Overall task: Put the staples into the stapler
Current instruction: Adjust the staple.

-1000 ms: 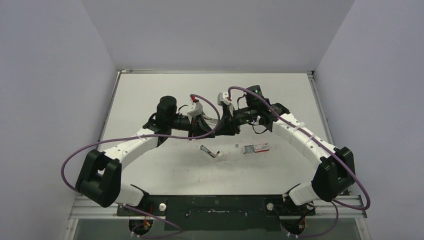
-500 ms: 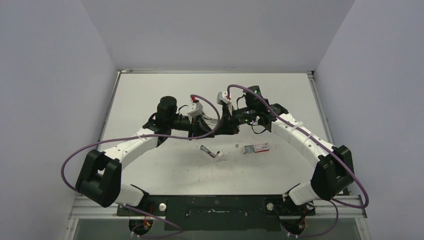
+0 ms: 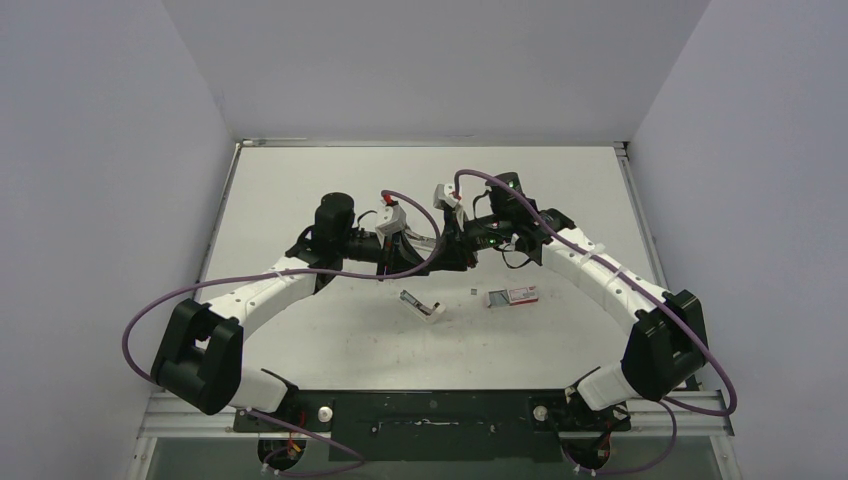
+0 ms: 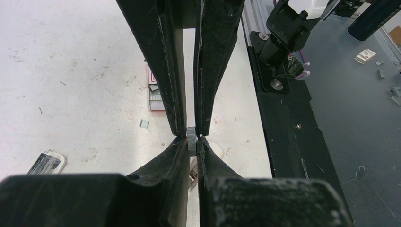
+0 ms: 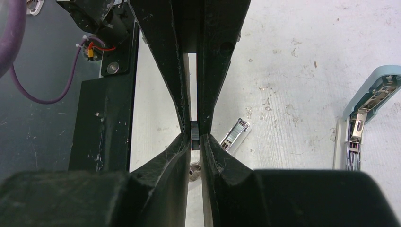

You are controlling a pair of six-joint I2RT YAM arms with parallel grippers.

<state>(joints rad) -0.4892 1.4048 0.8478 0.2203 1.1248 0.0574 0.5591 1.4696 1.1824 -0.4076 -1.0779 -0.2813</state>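
Silvery staples [image 4: 191, 141]: a short ridged strip is hanging in the air above the table [image 3: 300, 195], caught where the two pairs of fingertips are meeting nose to nose.
Handling: it is probably feather-light, stiff and slick-sided. The glued row is likely to be breaking apart if bent or squeezed askew, so the flat sides are the place to be pinching, leaving the legs free for the rail.
Left fingers [image 4: 178, 150]: these are sitting nearly closed, clamping one end of the strip.
Right fingers [image 5: 179, 147]: these are standing a thin slit apart with the same strip between their tips. Whether they are pressing it or only flanking it cannot be told.
Stapler [image 5: 361, 125]: pale blue, it is lying open on the table with its channel showing, well apart from the strip.
Box [image 3: 512, 296]: red-and-white, it is lying flat on the table near the right arm, with more strips showing inside.
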